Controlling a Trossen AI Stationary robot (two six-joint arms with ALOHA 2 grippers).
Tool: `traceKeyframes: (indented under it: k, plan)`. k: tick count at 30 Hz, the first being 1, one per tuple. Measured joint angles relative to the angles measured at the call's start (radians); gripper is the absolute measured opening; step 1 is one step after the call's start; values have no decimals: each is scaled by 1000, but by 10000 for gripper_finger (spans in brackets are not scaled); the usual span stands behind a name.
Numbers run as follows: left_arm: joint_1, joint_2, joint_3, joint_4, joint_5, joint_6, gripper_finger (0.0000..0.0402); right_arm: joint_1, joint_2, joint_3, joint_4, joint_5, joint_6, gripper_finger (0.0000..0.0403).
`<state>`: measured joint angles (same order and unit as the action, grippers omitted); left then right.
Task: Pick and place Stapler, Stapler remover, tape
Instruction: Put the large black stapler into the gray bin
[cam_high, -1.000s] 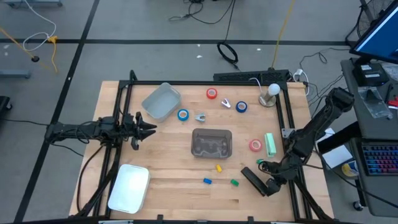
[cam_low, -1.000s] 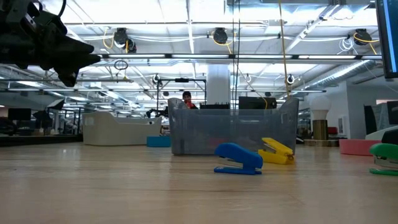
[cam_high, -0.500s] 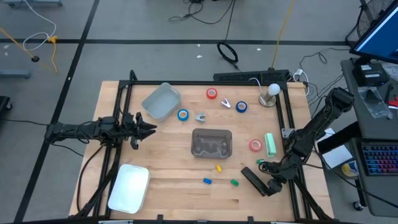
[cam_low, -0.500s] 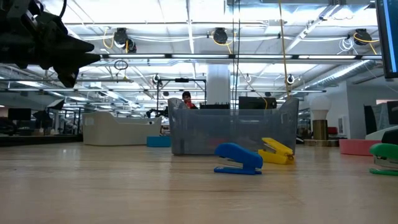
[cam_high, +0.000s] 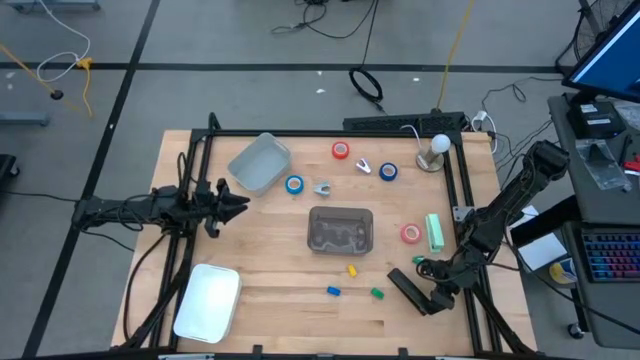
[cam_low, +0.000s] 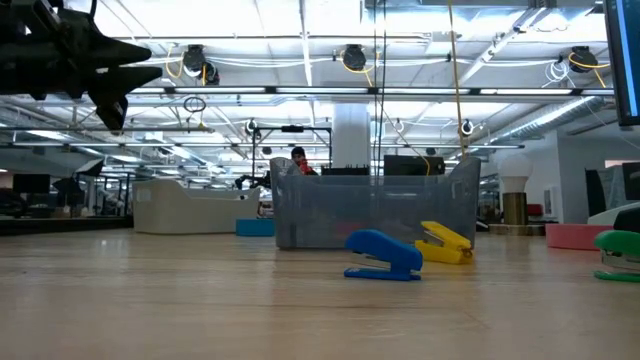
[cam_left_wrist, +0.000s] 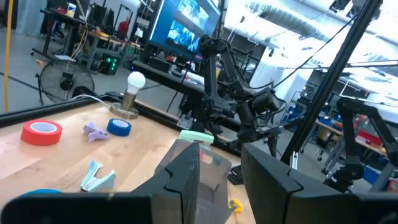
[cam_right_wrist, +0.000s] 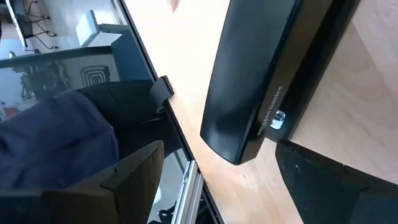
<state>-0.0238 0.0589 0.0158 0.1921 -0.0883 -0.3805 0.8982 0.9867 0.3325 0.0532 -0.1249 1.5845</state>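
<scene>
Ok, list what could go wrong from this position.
1. The right gripper sits open at the black stapler by the table edge; a glancing close could push it off.
2. The blue, yellow and green staplers lie close together, so picking one may knock another.

Four tape rolls (cam_high: 341, 150), several small staplers (cam_high: 352, 270)

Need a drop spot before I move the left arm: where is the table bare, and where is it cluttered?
Bare wood lies between the white lid and the clear bin, and along the near edge under the small blue stapler. Crowded: the far strip around the red tape, dark blue tape and lamp.
</scene>
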Motion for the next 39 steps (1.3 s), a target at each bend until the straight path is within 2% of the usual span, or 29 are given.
traceKeyframes:
  k: [10, 18, 25, 30, 39]
  plan:
    - [0, 0, 0, 0, -11, -7, 118, -2, 31, 0, 0, 1, -17, 302]
    - [0, 0, 0, -1, -25, -22, 118, -28, 103, 0, 118, -2, -45, 302]
    - [0, 0, 0, -1, -25, -22, 118, -40, 137, 0, 131, -3, -56, 299]
    - [0, 0, 0, -2, -25, -21, 118, -40, 163, 0, 130, -3, -54, 270]
    - [0, 0, 0, -3, -25, -21, 118, -40, 173, 0, 130, -10, -51, 171]
